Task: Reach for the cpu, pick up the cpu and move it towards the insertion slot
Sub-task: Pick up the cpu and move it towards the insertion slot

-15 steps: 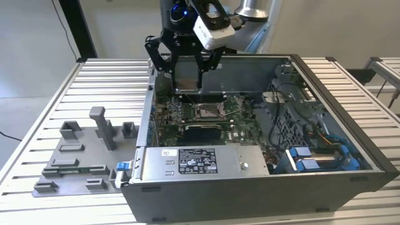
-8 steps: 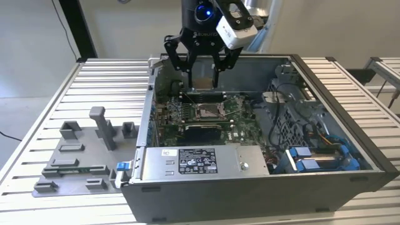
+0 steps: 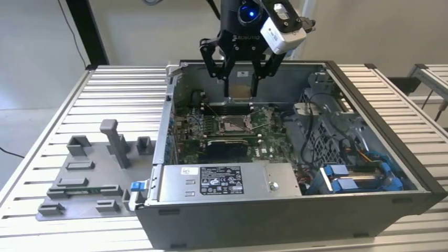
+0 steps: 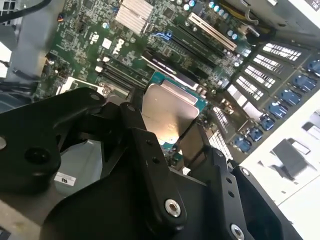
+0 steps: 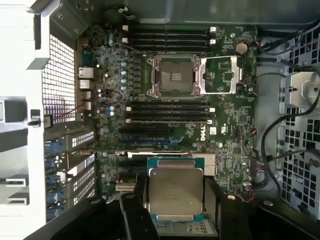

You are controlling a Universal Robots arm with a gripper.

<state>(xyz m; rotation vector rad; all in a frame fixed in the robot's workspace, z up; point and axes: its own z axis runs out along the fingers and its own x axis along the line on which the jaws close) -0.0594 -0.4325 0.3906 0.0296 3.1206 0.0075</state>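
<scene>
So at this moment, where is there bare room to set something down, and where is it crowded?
Bare ribbed table lies behind the grey fixture plate, on the exterior view's left of the computer case. Inside the case it is crowded: the tool holds the cpu over the board, short of the open socket.

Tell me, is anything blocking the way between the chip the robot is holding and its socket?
Nothing visible does. The gripper holds the cpu above the motherboard, and in the first wrist view the insertion slot lies open, its metal lid flipped aside, with only memory and expansion-card slots and an upright memory module, all lower than the cpu, between them.
</scene>
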